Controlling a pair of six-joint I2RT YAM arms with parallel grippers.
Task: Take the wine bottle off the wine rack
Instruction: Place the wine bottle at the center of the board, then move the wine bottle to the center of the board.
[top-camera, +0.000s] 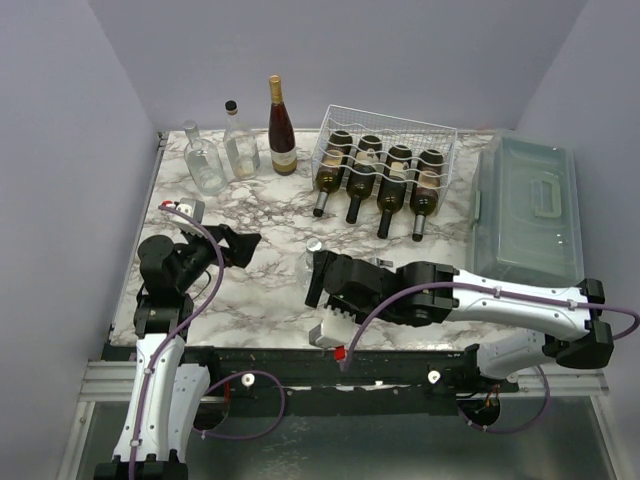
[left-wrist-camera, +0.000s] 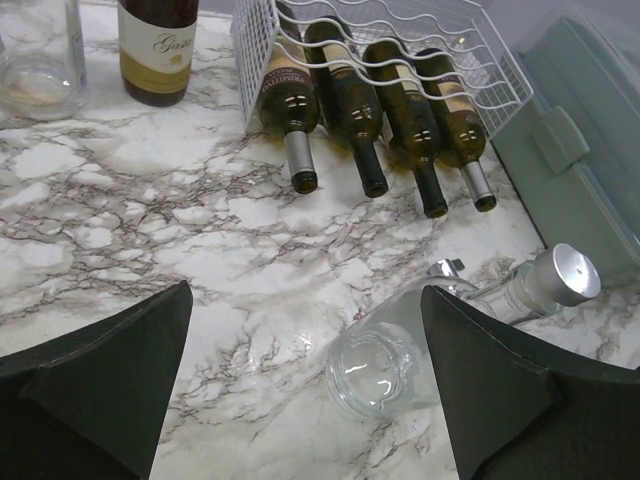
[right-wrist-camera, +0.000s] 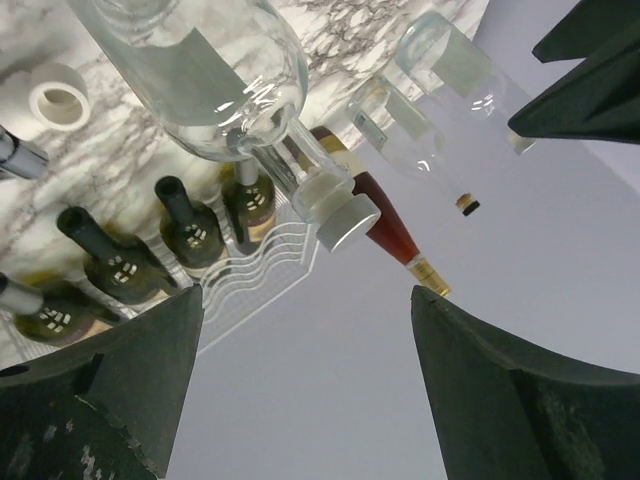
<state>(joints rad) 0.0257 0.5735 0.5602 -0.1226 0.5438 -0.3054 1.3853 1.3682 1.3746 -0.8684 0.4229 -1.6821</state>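
Two claws gape, gripping nothing: the right gripper, jaws apart, sits just beside a clear bottle standing upright in front of the wine rack. The left gripper is wide open, also before the rack. Four dark wine bottles lie in the rack's cradles, necks poking out the front.

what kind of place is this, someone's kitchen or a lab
Probably a robotics lab cell, not a kitchen: plain grey walls box in a marble-pattern table, with the left arm and right arm bolted at its near edge.
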